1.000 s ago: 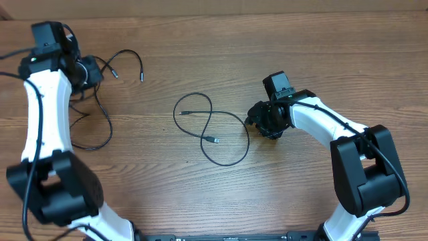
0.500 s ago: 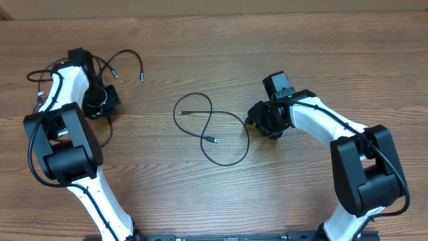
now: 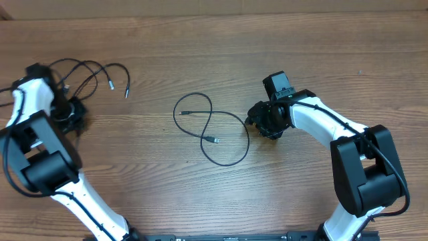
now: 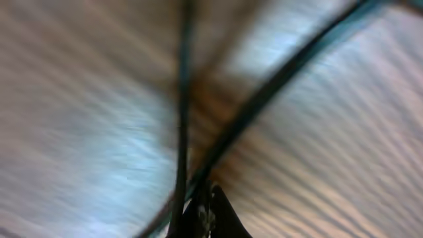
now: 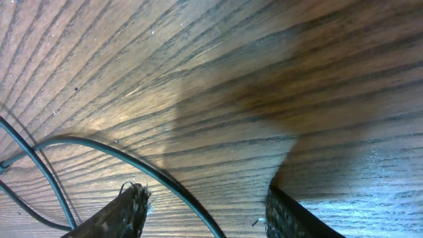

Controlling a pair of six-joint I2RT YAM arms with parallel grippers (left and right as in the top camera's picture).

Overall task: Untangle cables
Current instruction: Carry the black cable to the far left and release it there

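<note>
Black tangled cables (image 3: 93,64) tight in closed left jaws; right jaws apart, empty, beside loose looped cable (image 3: 213,139).

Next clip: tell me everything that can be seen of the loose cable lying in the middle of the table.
The middle cable is a thin black cord, rubbery-looking, with a small plug at each end. It lies flat on the wooden table in a loose figure-eight that crosses itself, with a smaller loop at upper left and a larger one at lower right. It is apart from the other cables at far left. Its right bend runs between the fingers of the open right gripper, unclamped.
</note>
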